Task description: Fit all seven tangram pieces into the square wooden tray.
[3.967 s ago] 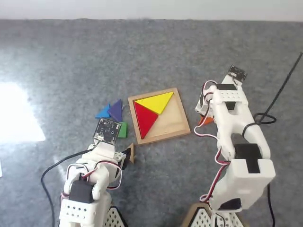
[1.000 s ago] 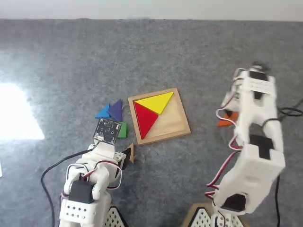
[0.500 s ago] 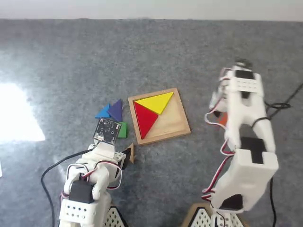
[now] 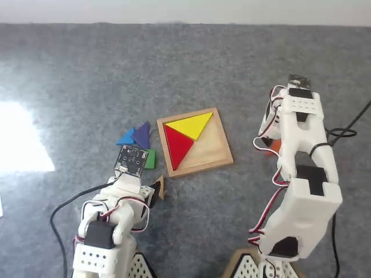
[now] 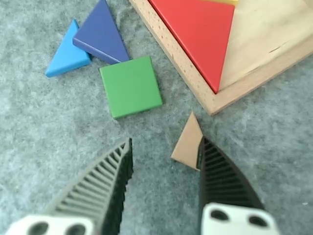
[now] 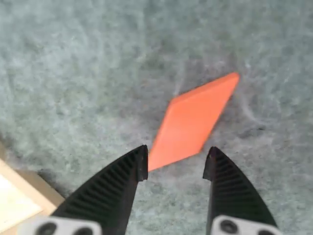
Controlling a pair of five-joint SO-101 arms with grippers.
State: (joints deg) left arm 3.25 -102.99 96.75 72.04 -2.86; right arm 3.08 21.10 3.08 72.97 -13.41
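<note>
Right of the square wooden tray, flat on the tabletop: orange parallelogram, near end between the parted fingers of the right end effector. Inside the tray, yellow triangle and red triangle. Left end effector about half open, tan triangle just beside one finger.

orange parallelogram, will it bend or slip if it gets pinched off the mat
The orange parallelogram looks thin, flat and hard-edged, so probably stiff and light. Flush on the fuzzy grey mat, it likely drags rather than glides. Its slanted sides may let it twist in the open right tool.
</note>
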